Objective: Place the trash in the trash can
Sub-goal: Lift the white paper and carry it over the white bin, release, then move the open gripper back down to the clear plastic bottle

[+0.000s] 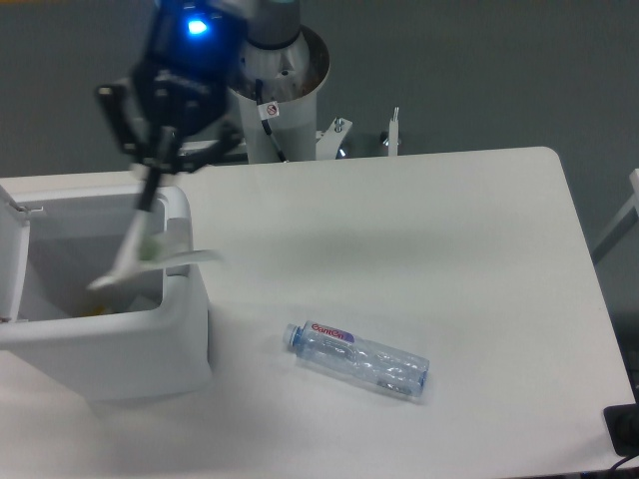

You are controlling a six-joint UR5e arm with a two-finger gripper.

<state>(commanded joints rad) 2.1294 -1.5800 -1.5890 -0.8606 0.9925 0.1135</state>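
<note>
Napkin (150, 254) hangs from the tool (152, 190) above the right wall of the trash can (130, 344) — a long white strip trailing down and leftward into the grey inside, with one corner of it flapping out to the right past the rim. The tool sits at the top left of the view, its two fingers drawn together on the upper end of the napkin, its dark linkage arms spread out to either side and a blue light glowing on the wrist above. The picture is blurred around the tool and the napkin, so the exact point of grip is hard to make out.

The trash can stands on the left side of the white bench (449, 239), open, with its lid (10, 259) standing upright at the left edge. Something small and yellowish lies low inside the can, too blurred to name.

The bottle (357, 359) lies on its side on the bench, well apart from the can and to its right — blue cap toward the can, red-lettered label just behind the cap, the clear body crushed.

Behind the bench, the arm's pale base column (285, 100) rises near the back edge.
</note>
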